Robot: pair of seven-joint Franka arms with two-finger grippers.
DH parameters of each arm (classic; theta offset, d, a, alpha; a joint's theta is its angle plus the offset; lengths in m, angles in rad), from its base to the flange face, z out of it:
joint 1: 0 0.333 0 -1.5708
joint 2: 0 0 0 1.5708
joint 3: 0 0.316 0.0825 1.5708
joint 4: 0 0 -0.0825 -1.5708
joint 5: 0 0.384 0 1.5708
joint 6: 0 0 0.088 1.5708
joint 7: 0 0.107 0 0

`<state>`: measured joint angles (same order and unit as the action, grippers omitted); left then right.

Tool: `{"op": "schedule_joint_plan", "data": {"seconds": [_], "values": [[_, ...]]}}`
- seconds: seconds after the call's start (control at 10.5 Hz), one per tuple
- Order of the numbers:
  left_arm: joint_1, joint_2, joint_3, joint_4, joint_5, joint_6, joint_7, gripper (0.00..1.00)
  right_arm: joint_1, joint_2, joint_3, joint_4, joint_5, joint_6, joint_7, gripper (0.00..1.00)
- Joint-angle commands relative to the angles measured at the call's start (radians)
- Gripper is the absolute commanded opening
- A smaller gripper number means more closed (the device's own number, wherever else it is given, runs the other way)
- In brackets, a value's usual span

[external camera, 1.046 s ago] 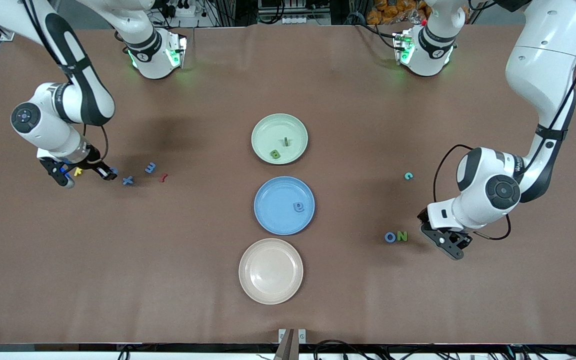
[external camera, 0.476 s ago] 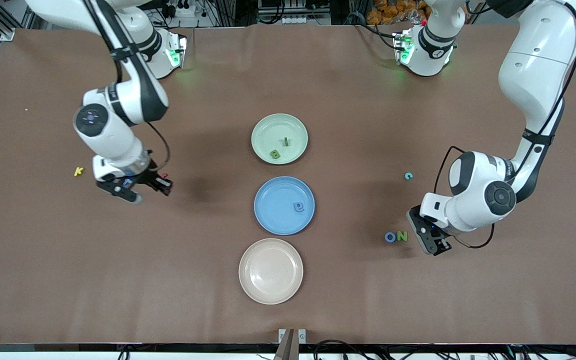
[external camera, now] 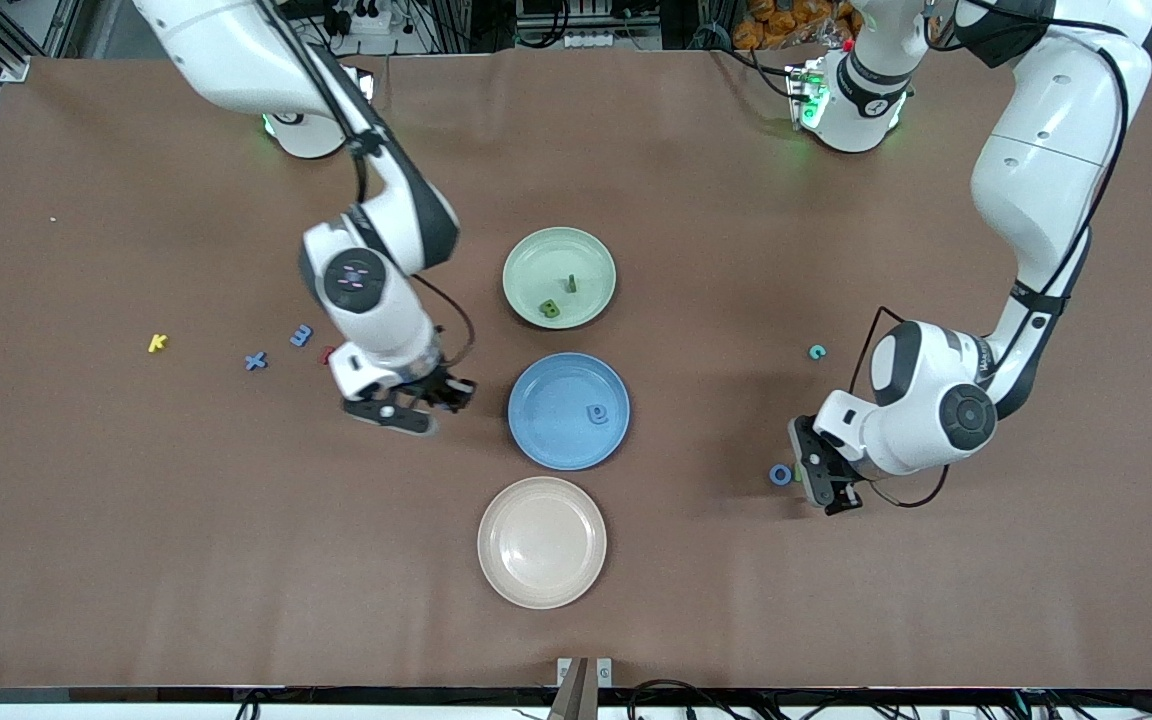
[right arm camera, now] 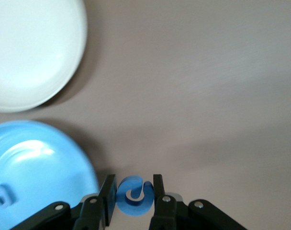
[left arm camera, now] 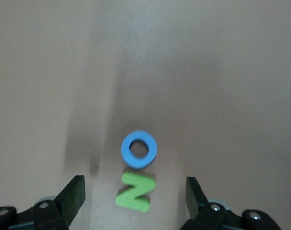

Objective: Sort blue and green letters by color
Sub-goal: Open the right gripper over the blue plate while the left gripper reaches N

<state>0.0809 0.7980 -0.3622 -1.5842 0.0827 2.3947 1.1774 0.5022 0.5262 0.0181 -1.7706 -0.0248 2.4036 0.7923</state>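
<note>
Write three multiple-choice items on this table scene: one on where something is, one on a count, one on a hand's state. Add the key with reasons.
1. Where does the blue O lie?
A. In the green plate
B. On the table beside the green N, toward the left arm's end
C. In the pink plate

2. How many letters lie in the green plate?
A. None
B. Two
C. Five

3. What is the right hand doing?
A. Shut on a blue letter
B. Open and holding nothing
C. Shut on the yellow letter

Key:
1 B, the left wrist view shows the O touching the green N on bare table.
2 B, two green letters sit in it.
3 A, its fingers clamp a blue letter next to the blue plate.
</note>
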Motion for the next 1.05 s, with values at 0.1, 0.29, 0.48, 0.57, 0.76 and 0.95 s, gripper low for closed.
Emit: {"op": "schedule_joint_plan", "data": {"seconds": [0.1, 0.29, 0.48, 0.57, 0.76, 0.95], "values": [[-0.033, 0.007, 0.020, 0.029, 0.055, -0.017, 0.030, 0.81, 0.136, 0.169, -0.009, 0.212, -0.009, -0.020, 0.016, 0.19], [-0.033, 0.004, 0.023, 0.029, 0.081, -0.017, 0.030, 0.81, 0.185, 0.192, -0.009, 0.226, -0.009, -0.018, 0.018, 0.26], [-0.033, 0.001, 0.025, 0.029, 0.103, -0.029, 0.025, 0.81, 0.211, 0.189, -0.009, 0.235, -0.004, -0.018, 0.075, 0.91], [-0.046, 0.000, 0.025, 0.030, 0.124, -0.031, 0.022, 0.81, 0.208, 0.186, -0.009, 0.237, -0.009, -0.023, 0.080, 1.00], [-0.058, 0.000, 0.046, 0.030, 0.137, -0.031, 0.022, 0.81, 0.187, 0.166, -0.009, 0.228, -0.011, -0.037, 0.071, 1.00], [-0.072, -0.002, 0.052, 0.030, 0.173, -0.031, 0.022, 0.73, 0.119, 0.106, -0.007, 0.174, -0.007, -0.118, -0.003, 1.00]]}}
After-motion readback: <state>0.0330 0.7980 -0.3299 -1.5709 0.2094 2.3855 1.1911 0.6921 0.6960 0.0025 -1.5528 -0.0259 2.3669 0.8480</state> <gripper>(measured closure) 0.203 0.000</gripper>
